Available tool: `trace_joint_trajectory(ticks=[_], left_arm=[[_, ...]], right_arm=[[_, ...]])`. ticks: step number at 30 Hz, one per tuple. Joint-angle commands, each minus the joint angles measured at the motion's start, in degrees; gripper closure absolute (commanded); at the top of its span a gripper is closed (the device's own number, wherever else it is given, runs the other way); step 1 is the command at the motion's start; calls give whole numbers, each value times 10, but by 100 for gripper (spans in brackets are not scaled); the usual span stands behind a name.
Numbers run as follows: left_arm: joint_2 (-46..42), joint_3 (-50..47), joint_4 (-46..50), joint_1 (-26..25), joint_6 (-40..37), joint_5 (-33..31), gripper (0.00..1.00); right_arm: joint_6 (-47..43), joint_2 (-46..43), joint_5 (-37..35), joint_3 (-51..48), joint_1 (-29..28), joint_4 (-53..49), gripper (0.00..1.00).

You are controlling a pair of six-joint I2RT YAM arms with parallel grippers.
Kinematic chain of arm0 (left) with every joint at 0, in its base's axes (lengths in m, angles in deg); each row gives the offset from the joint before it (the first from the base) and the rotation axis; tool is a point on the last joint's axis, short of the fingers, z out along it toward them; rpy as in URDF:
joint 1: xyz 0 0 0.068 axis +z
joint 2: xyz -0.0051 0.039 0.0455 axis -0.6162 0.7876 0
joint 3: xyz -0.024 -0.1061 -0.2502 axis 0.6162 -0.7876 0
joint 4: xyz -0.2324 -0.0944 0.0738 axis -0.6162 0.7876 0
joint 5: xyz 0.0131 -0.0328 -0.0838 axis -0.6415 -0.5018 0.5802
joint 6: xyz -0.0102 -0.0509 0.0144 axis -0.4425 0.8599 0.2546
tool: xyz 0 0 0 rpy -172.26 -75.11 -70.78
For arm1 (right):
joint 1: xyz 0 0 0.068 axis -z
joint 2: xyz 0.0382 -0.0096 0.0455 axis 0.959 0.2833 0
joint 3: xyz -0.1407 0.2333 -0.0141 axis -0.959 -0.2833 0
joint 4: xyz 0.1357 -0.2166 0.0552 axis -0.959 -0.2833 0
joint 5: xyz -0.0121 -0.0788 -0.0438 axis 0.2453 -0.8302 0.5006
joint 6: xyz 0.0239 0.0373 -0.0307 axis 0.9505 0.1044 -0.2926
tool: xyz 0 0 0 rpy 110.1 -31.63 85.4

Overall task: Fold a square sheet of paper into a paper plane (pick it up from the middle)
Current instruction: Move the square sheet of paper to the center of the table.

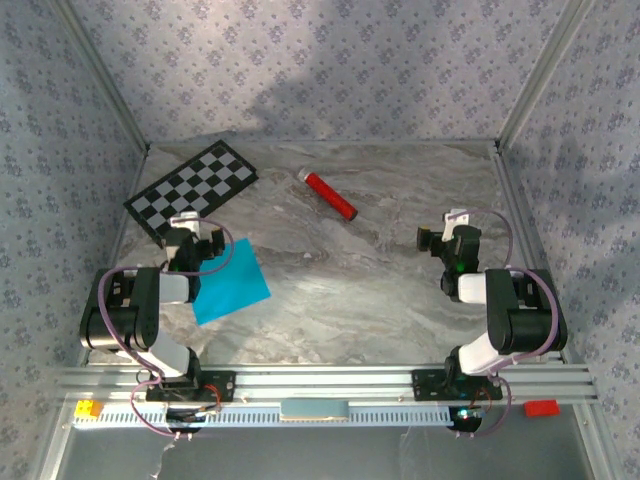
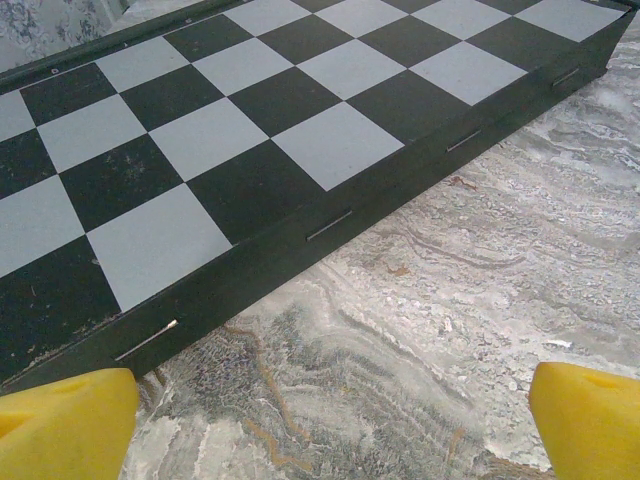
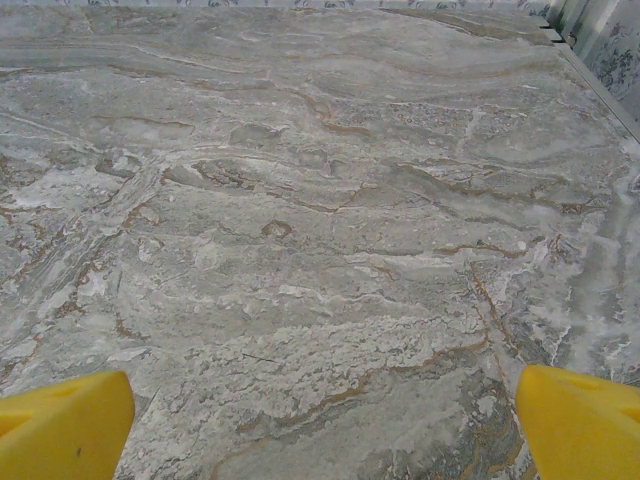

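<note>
Seen from overhead, a blue paper sheet [image 1: 235,285] lies flat on the marble table [image 1: 380,290] at eight o'clock, just beside the left gripper [image 1: 197,245]. Both it and the right gripper [image 1: 445,240] stand with fingers spread, empty. The sheet looks light, limp and tear-prone; pinch its middle gently

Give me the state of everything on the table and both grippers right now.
square sheet of paper, flat on the table, unfolded, not held.
red cylinder, lying on its side, untouched.
checkerboard, flat at the far left.
left gripper, jaws open, empty.
right gripper, jaws open, empty.
</note>
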Motion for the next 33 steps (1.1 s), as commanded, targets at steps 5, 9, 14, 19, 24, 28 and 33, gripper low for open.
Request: trace_joint_trajectory(ticks=[5, 9, 14, 19, 24, 28, 33], left_arm=[[-4, 13, -17, -1, -5, 10, 0], [-4, 13, -17, -1, -4, 10, 0], [-6, 8, -21, -1, -18, 43, 0], [-18, -13, -53, -1, -18, 47, 0], [-78, -28, -23, 1, -7, 27, 0], [-160, 9, 138, 28, 52, 37, 0], [-245, 53, 311, 34, 152, 23, 0]], right_arm=[[6, -1, -5, 4, 5, -2, 0], [6, -1, -4, 4, 4, -2, 0], [-1, -4, 10, 3, 4, -2, 0], [-11, -21, 12, 2, -4, -12, 1], [23, -93, -5, 56, 4, -183, 0], [96, -144, 42, 143, 31, -408, 0], [267, -159, 97, 228, 50, -577, 1]])
